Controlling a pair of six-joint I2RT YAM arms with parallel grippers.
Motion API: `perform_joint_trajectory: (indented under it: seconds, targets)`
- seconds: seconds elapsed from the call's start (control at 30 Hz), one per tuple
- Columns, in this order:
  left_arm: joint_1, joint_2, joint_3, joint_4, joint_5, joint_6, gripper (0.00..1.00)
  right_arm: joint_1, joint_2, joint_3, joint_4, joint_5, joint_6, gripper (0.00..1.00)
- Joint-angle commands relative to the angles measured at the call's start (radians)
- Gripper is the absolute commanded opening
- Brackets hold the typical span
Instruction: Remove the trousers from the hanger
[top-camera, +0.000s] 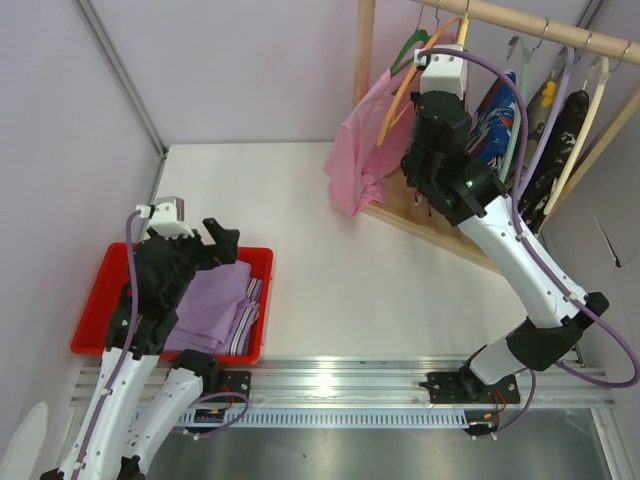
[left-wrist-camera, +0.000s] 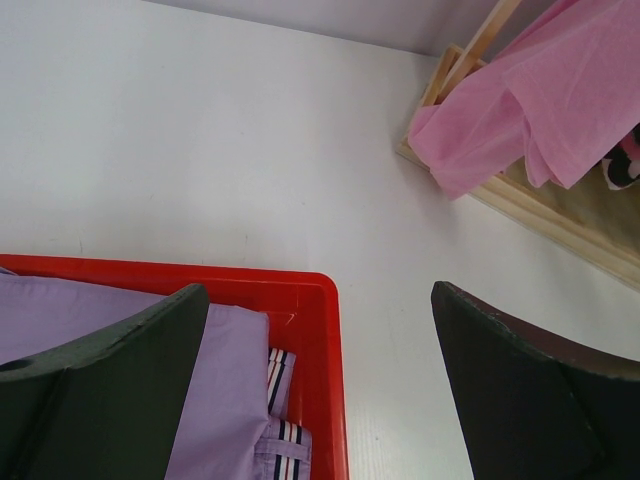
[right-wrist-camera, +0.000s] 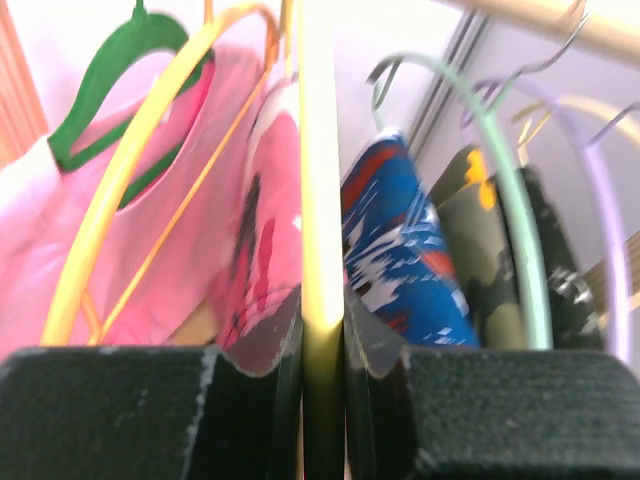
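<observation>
In the right wrist view my right gripper (right-wrist-camera: 322, 320) is shut on one arm of the yellow hanger (right-wrist-camera: 130, 170), whose bar runs straight up between the jaws. The pink camouflage trousers (right-wrist-camera: 265, 230) hang just left of that bar, against a plain pink garment (right-wrist-camera: 60, 230). From above, the right gripper (top-camera: 447, 45) reaches up under the wooden rail (top-camera: 540, 25), and the arm hides the trousers. My left gripper (left-wrist-camera: 320, 390) is open and holds nothing. It hovers over the right end of the red tray (top-camera: 100, 300).
Folded lilac cloth (top-camera: 215, 305) and a striped piece lie in the tray. Green (right-wrist-camera: 110, 90), orange (right-wrist-camera: 180, 230), mint (right-wrist-camera: 500, 180) and lilac (right-wrist-camera: 600, 230) hangers crowd the rail with blue-patterned (right-wrist-camera: 400, 250) and dark camouflage (right-wrist-camera: 480, 240) garments. The rack's wooden base (top-camera: 440, 225) stands on the table's far right.
</observation>
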Motion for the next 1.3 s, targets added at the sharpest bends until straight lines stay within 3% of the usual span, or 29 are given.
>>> perform_joint_trajectory:
  seconds: [0.0,0.2,0.5,0.83,1.27]
  targets:
    - [-0.007,0.003,0.013,0.043,0.044,0.035,1.00,0.031,-0.065,0.095,0.240,0.023,-0.071,0.00]
    - [-0.007,0.009,0.041,0.056,0.089,0.047,1.00,0.085,-0.134,0.051,0.247,-0.002,-0.067,0.00]
    - [-0.007,0.054,0.101,0.122,0.353,0.067,0.99,0.150,-0.295,-0.078,0.173,0.046,0.018,0.00]
    - [-0.046,0.199,0.251,0.202,0.574,0.017,0.99,0.188,-0.513,-0.303,0.119,-0.043,0.156,0.00]
    - [-0.250,0.488,0.596,0.205,0.496,-0.026,0.99,0.200,-0.638,-0.357,-0.049,-0.236,0.221,0.00]
